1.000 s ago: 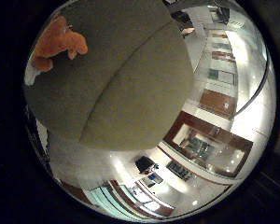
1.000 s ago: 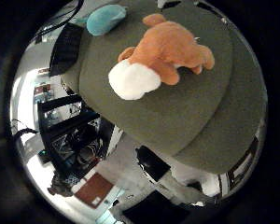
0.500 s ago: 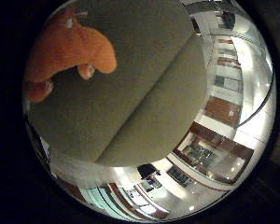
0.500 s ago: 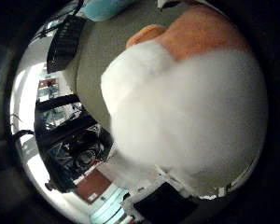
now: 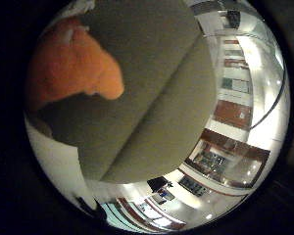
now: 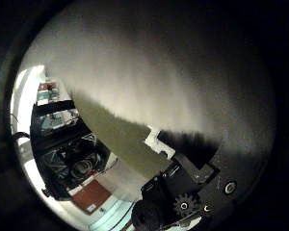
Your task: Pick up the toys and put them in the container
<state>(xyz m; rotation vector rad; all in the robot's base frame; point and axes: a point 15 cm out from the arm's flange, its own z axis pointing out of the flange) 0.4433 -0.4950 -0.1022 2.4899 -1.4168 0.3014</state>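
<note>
Fingers of the hand show only as black and white geared parts at the lower edge of your thumb-side view, reaching in toward the toy. From that little you cannot tell whether they are straight, curled, or closed on anything.

Right against the palm you have the plush toy. In the thumb-side view its white fuzzy part fills nearly the whole upper and middle frame, a soft pale mass with no outline left to read, so it is very close to the camera. In the little-finger-side view you see its orange body at the upper left, rounded and furry, with a blunt lobe pointing toward the middle of the frame and a small patch of white at its upper edge.

The toy lies on the olive-green mat, which covers the centre of the little-finger-side view. A straight fold or seam runs diagonally across the mat from upper right to lower left. You also see a strip of the same green surface below the white plush in the thumb-side view.

Past the mat's edge, at the lower left of the thumb-side view, you see a dark metal frame and a reddish-brown panel in the room beyond. Whether the toy is lifted off the mat, you cannot tell.
</note>
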